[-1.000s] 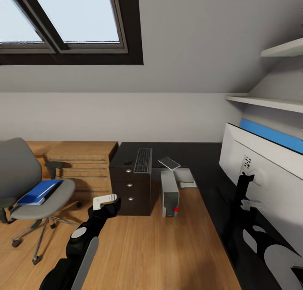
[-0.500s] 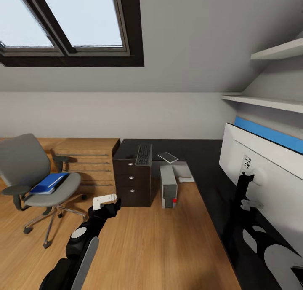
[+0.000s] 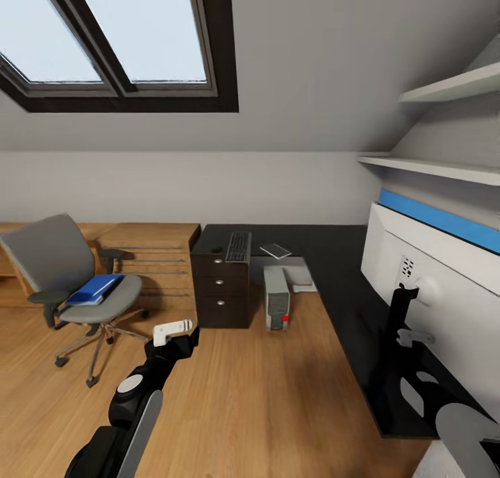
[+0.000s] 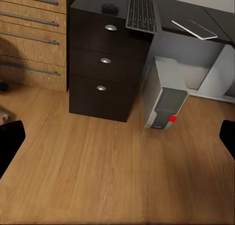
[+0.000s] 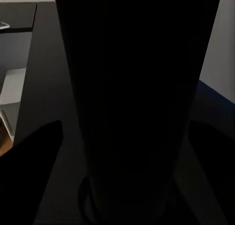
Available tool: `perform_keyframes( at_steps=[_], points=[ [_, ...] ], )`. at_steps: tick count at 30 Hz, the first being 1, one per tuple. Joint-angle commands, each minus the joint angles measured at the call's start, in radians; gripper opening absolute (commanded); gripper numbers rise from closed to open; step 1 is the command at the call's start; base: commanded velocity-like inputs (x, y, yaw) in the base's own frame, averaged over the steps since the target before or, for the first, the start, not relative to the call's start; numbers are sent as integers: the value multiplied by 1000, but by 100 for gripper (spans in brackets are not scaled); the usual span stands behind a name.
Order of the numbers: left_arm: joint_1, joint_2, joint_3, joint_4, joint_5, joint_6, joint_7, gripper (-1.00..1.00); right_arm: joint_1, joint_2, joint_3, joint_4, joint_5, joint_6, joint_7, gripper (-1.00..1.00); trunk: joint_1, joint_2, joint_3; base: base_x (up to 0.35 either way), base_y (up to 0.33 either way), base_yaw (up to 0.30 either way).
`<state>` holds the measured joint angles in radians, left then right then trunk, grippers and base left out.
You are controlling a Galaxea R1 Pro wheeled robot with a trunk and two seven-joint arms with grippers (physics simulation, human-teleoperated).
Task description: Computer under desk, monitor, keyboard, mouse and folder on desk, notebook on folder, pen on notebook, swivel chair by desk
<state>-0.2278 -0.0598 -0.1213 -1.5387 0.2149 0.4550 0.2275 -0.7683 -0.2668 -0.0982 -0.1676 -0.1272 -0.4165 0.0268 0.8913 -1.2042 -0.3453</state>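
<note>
The grey swivel chair (image 3: 52,259) stands on the floor at the left, apart from the desk, with the blue folder (image 3: 96,288) on its seat. On the black desk (image 3: 333,256), above the drawer unit (image 3: 221,292), lie the keyboard (image 3: 238,246) (image 4: 141,12), the mouse (image 3: 216,249) (image 4: 109,8) and the thin notebook (image 3: 276,250) (image 4: 195,29). The computer (image 3: 277,306) (image 4: 165,98) stands on the floor under the desk. The monitor (image 3: 437,283) shows its white back at the right. My right gripper (image 3: 406,335) (image 5: 122,137) is shut on its black stand. My left gripper (image 3: 173,332) (image 4: 117,139) hangs open over bare floor.
Low wooden cabinets (image 3: 149,256) line the back wall between chair and desk. Two white shelves (image 3: 444,167) hang on the right wall above the monitor. A skylight (image 3: 125,33) sits in the sloped ceiling. Wooden floor (image 3: 243,394) spreads between me and the desk.
The whole view has pulled back and turned, so chair, drawers and computer look smaller and farther. The monitor and my right gripper keep their place in the picture. Both arms hold their pose.
</note>
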Motion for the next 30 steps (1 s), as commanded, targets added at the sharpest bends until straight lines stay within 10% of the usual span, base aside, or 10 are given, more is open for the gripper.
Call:
perform_keyframes(
  at_steps=[1, 27, 28, 30],
  points=[
    [-1, 0, -1, -1, 11, 4, 9, 100, 0, 0, 6, 27, -11, -4, 3, -100, -1, -1, -1, -333, 0, 0],
    [-1, 1, 3, -1, 10, 4, 9, 100, 0, 0, 6, 27, -9, -4, 4, -100, -1, -1, -1, -123, 82, 0],
    [-1, 1, 3, -1, 10, 4, 9, 100, 0, 0, 6, 28, -6, -4, 4, 100, -1, -1, -1, 0, 0, 0],
    [-1, 1, 3, -1, 10, 3, 9, 100, 0, 0, 6, 28, 5, -4, 3, 100, -1, -1, -1, 0, 0, 0]
  ],
)
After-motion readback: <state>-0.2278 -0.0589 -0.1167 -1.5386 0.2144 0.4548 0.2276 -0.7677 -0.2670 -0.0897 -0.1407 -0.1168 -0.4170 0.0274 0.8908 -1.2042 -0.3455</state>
